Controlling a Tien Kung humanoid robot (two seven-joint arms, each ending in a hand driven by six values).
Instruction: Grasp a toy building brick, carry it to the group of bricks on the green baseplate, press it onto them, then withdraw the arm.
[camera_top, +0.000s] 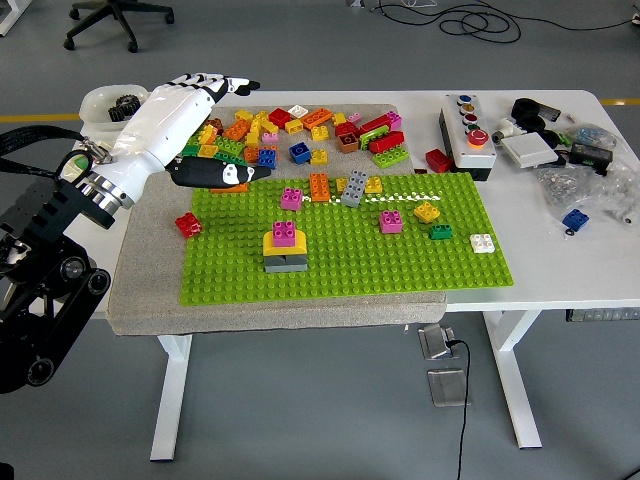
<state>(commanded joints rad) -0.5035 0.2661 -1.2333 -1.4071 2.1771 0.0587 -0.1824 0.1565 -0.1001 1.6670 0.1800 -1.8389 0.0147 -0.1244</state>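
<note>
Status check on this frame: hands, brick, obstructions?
Left hand open over loose brick pile, holding nothing. Right hand out of view. Stacked bricks sit on green baseplate, untouched. Path to stack looks clear.

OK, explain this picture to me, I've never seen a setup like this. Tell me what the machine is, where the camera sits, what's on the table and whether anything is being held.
This is one picture, taken from a camera high on a humanoid robot, looking down over a white table. The white and black thing coming in from the left is the robot's left hand, on a black arm. Its fingers are spread and it holds nothing; it hovers over the left end of a pile of loose toy bricks at the back of a grey mat. The right hand is out of view.

On the mat lies a green baseplate with a few bricks on it, including a small stack: pink on yellow on grey. To the right are a button box and assorted clutter.
</note>
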